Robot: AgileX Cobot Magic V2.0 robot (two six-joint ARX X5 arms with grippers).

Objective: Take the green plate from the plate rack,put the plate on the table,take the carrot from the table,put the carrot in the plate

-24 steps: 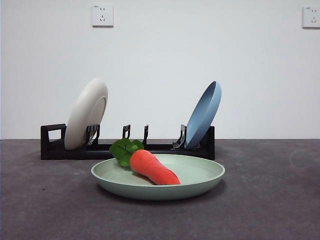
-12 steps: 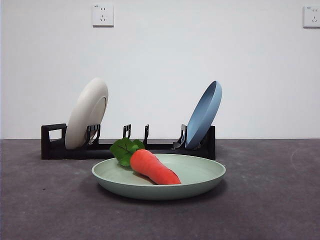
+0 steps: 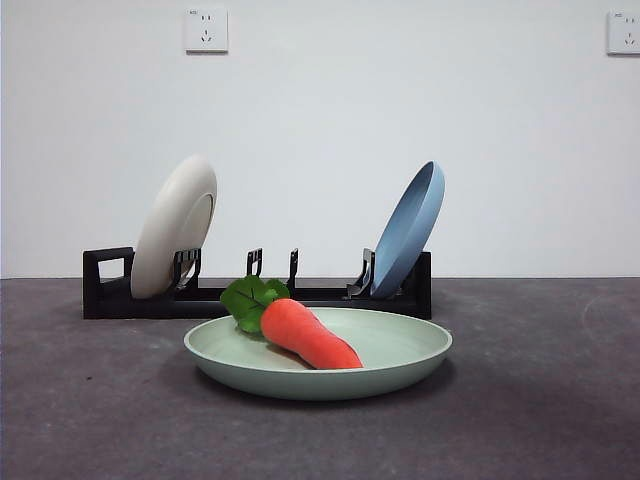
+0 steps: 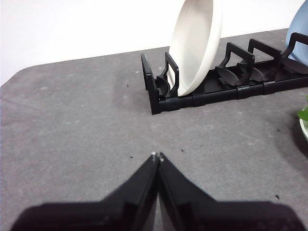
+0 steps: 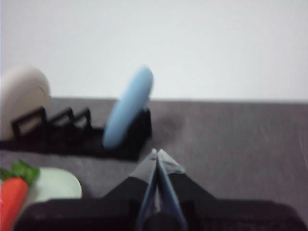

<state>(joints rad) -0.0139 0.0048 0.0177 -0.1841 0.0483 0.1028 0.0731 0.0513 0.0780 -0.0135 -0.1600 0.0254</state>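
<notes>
carrot (image 3: 305, 335) lying in green plate (image 3: 400, 352), apart from my closed, empty left gripper (image 4: 157, 156) and right gripper (image 5: 157, 153).

The left gripper (image 4: 157, 156) is showing two matte black jaws, wedge-shaped, widening into a broad dark body along the frame's bottom edge, each tip carrying a small pale speck; the right gripper (image 5: 156, 153) is showing the same black tapered jaws, blurred, their inner faces catching a bluish-grey sheen, tips glinting pale at centre frame.
</notes>
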